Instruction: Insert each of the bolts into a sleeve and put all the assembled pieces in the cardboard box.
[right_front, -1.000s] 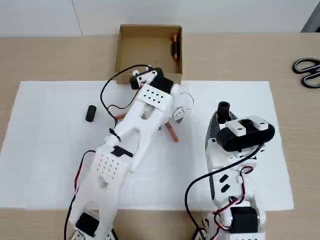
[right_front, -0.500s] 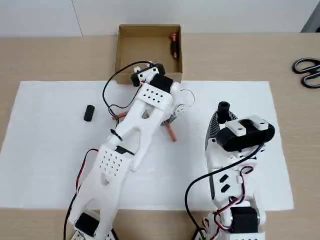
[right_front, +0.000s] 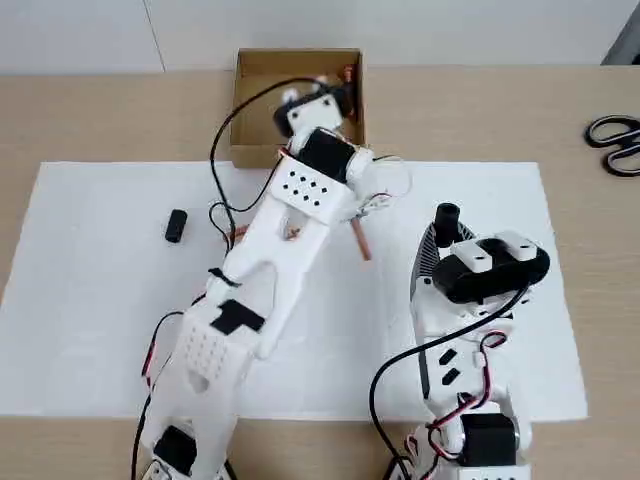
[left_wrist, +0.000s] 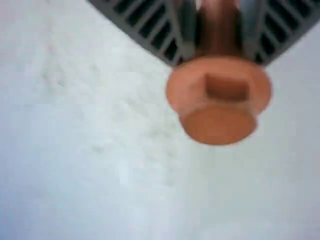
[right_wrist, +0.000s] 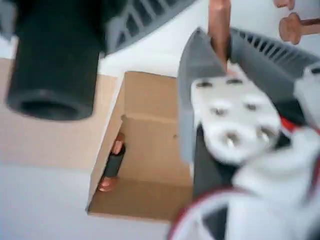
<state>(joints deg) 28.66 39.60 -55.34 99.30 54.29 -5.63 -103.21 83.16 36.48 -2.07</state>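
Overhead view, close wrist views, box (right_front: 255, 110) shared

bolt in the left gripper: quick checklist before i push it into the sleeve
1. The bolt is clamped in the left gripper: ok.
2. The sleeve is clamped in the right gripper: ok.
3. The bolt is lined up with the sleeve's bore: not ok, they are apart.
4. The cardboard box has room: ok, one assembled piece inside.
5. The spare sleeve lies away from both grippers: ok.
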